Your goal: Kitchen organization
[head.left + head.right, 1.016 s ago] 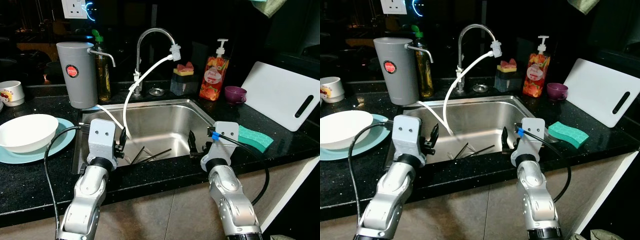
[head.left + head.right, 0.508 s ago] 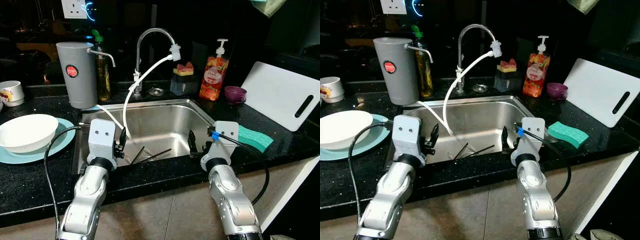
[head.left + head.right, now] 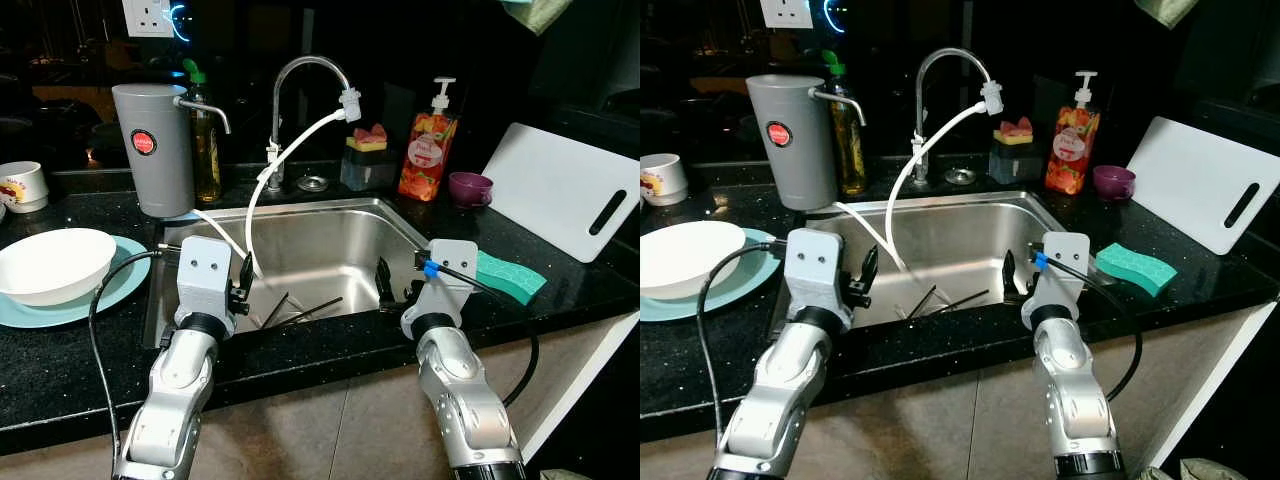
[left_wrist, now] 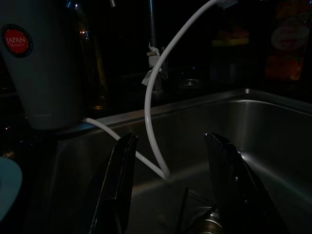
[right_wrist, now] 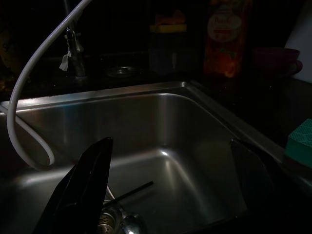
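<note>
Bench [image 3: 60,350]: carries the sink, so dishes wait alongside.
Sink [image 3: 330,215]: chopsticks [image 3: 300,312] lie on its floor, probably for washing.
Left gripper [image 4: 170,185]: spread, empty, above the basin.
Right gripper [image 5: 170,185]: likewise spread, holding nothing.

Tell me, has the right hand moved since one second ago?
No. The right hand hangs open at the sink's front right edge, beside the green sponge, as it did before.
</note>
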